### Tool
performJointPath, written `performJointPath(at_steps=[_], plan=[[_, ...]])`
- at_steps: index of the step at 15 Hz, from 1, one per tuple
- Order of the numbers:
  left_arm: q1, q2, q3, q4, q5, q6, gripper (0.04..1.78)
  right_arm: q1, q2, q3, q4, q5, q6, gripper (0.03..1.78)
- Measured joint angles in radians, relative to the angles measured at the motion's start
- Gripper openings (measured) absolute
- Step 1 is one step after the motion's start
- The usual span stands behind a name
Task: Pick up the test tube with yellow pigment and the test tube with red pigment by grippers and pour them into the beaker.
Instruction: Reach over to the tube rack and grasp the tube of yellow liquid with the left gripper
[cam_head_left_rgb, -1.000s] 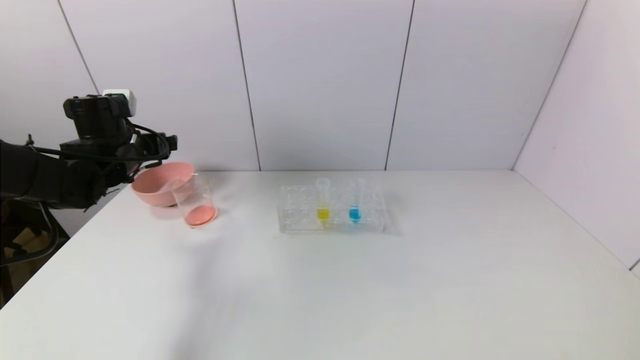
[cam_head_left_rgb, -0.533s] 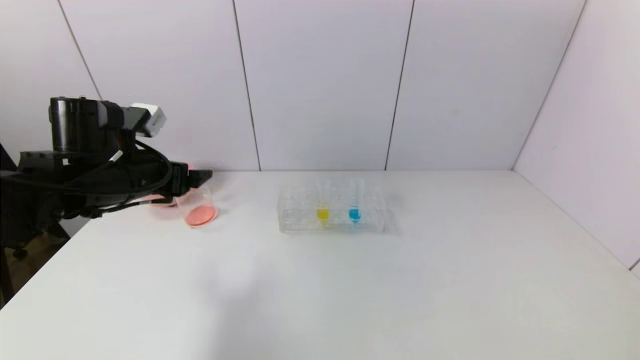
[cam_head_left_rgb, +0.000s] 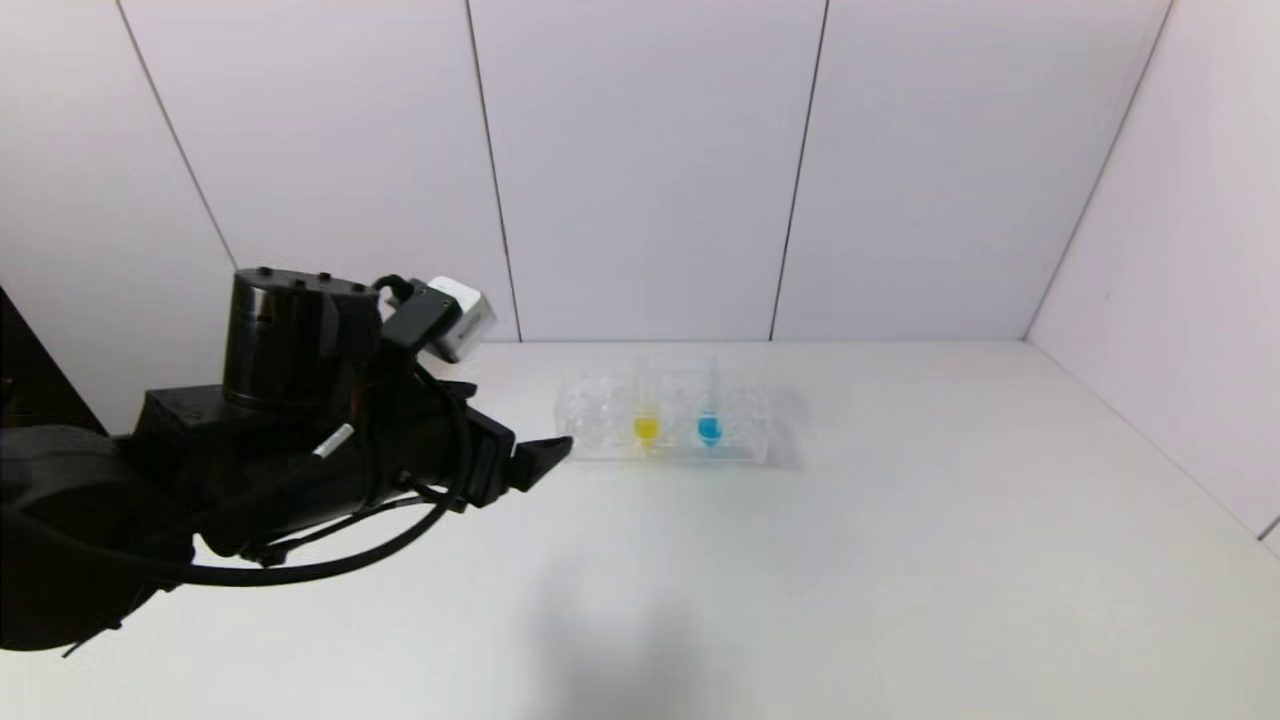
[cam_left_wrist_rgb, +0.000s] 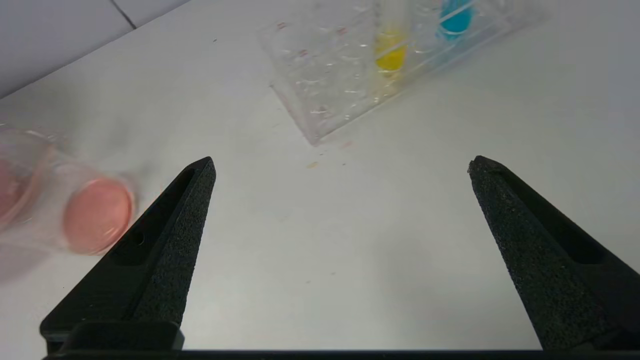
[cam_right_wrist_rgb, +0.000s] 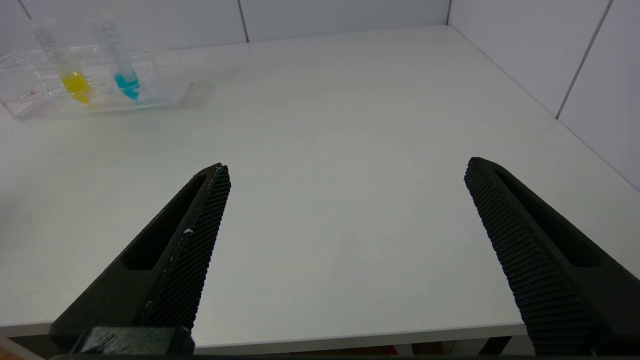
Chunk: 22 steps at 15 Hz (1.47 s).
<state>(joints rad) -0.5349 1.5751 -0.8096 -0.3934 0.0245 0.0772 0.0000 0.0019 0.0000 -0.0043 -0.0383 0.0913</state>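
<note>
White tabletop (cam_head_left_rgb: 850, 560) under pale panelled walls (cam_head_left_rgb: 640, 170); my left black pointed-finger gripper (cam_left_wrist_rgb: 340, 165) hovers, jaws wide apart, near the clear plastic tube rack (cam_head_left_rgb: 600, 420), right gripper (cam_right_wrist_rgb: 345, 170) likewise agape

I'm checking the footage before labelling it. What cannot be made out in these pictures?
- Beaker: hidden behind the left arm in the head view; blurred in the left wrist view.
- Pink bowl: cut by the left wrist view's edge.
- Red test tube: in no view.
- Right pincer: outside the head view.
- Yellow test tube: its graduations are too small to read.
</note>
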Motion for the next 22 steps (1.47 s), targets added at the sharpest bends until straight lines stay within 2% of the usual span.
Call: performJointPath(at_steps=[4, 7, 9, 15, 22], plan=[[-0.134, 0.150, -0.013, -0.236, 0.200, -0.094, 1.76, 0.000, 0.000, 0.000, 0.000, 0.000, 0.000, 1.71], [-0.182, 0.285, -0.047, -0.406, 0.321, -0.121, 1.76, 0.000, 0.000, 0.000, 0.000, 0.000, 0.000, 1.71], [-0.200, 0.364, -0.094, -0.469, 0.393, -0.147, 1.76, 0.000, 0.000, 0.000, 0.000, 0.000, 0.000, 1.71], [-0.222, 0.566, -0.252, -0.595, 0.525, -0.160, 1.76, 0.000, 0.000, 0.000, 0.000, 0.000, 0.000, 1.71], [-0.225, 0.715, -0.441, -0.603, 0.607, -0.147, 1.76, 0.000, 0.000, 0.000, 0.000, 0.000, 0.000, 1.71]])
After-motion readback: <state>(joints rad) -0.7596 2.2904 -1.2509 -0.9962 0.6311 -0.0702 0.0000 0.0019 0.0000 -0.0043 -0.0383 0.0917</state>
